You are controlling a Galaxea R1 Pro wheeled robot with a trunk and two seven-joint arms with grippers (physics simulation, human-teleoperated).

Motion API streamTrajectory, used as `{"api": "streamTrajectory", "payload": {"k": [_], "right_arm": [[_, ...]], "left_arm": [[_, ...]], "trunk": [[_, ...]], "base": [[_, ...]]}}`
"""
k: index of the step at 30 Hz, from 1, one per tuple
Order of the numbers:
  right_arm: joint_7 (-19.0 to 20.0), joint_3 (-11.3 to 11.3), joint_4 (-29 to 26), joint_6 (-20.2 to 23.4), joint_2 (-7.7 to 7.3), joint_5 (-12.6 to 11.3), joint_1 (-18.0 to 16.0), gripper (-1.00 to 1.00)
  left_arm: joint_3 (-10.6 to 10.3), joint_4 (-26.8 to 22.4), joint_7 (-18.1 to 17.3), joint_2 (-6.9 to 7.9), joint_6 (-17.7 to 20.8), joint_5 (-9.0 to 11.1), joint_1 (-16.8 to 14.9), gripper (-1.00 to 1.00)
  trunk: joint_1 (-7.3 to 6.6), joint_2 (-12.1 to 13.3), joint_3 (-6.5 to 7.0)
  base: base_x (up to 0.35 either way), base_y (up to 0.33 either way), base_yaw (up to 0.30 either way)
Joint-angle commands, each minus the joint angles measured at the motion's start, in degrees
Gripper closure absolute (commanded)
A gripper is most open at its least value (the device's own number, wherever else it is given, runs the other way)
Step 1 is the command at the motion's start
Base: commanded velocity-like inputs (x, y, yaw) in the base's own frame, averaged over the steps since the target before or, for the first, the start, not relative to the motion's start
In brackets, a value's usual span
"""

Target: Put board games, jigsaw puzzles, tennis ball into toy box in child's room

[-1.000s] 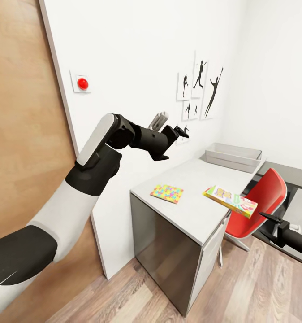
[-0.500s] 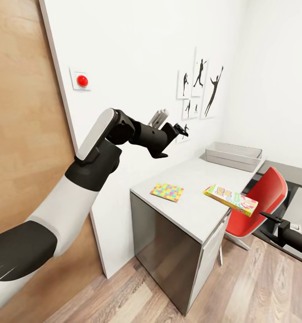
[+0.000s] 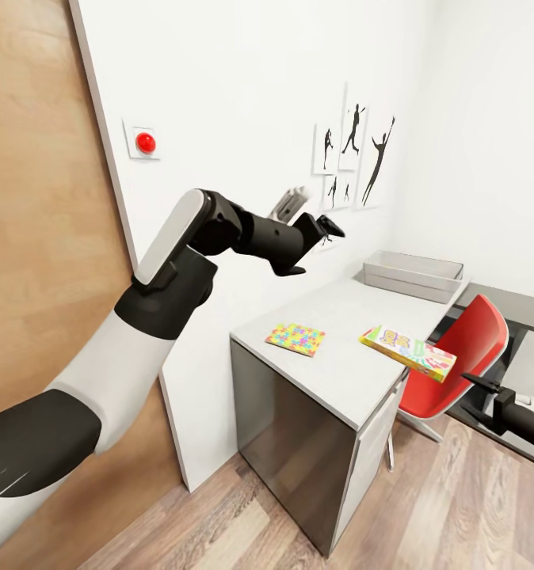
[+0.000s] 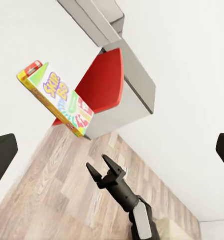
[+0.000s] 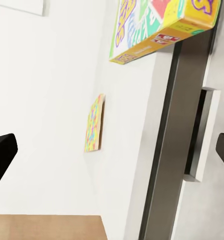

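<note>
A colourful jigsaw puzzle [image 3: 295, 339] lies flat near the front-left corner of the grey table [image 3: 338, 376]. A yellow board game box [image 3: 408, 353] sits at the table's right edge, overhanging it a little. The grey toy box [image 3: 413, 276] stands at the table's far end against the wall. My left gripper [image 3: 324, 228] hangs open and empty, high in the air beside the wall, above and slightly right of the puzzle. Low by the chair, my right gripper [image 3: 479, 386] is open and empty; the left wrist view shows its fingers [image 4: 94, 172] spread.
A red chair [image 3: 457, 356] is tucked in at the table's right side, between the table and my right arm. A wooden door [image 3: 37, 237] and a white wall with a red button [image 3: 146, 143] stand at the left. Wooden floor [image 3: 243, 530] lies in front.
My left gripper has moved a little to the right and forward along the wall, toward the space over the table. The right arm has barely moved.
</note>
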Motion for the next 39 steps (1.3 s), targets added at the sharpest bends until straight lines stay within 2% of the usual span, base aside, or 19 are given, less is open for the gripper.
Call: {"api": "streamTrajectory", "payload": {"k": [1,11,20,29,39], "right_arm": [[0.2,-0.2,0.1,0.2,-0.11,0.1,-0.1,-1.0],[1.3,-0.2,0.4,0.4,-1.5,-0.5,-0.1,-1.0],[3.9,-0.2,3.0,0.6,-3.77,-0.7,-0.1,-1.0],[4.4,-0.2,4.5,0.7,-4.43,-0.7,-0.1,-1.0],[4.6,-0.2,4.9,0.8,-4.66,-0.7,-0.1,-1.0]], "left_arm": [[-0.3,-0.3,-0.2,-0.01,0.6,0.2,-0.1,-1.0],[-1.3,-1.4,-2.2,0.09,1.4,0.1,0.1,-1.0],[-1.9,-1.7,-2.4,0.17,1.7,-0.1,0.2,-1.0],[-3.7,-1.7,-2.2,0.15,1.6,-0.4,0.2,-1.0],[-4.2,-1.8,-1.2,0.06,1.2,-0.3,0.2,-1.0]], "trunk": [[0.0,0.0,-0.06],[0.0,0.0,-0.06],[0.0,0.0,-0.06],[0.0,0.0,-0.06],[0.0,0.0,-0.06]], "base": [[0.0,0.0,0.0],[0.0,0.0,0.0],[0.055,-0.02,0.0],[0.221,-0.093,0.0],[0.11,-0.044,0.0]]}}
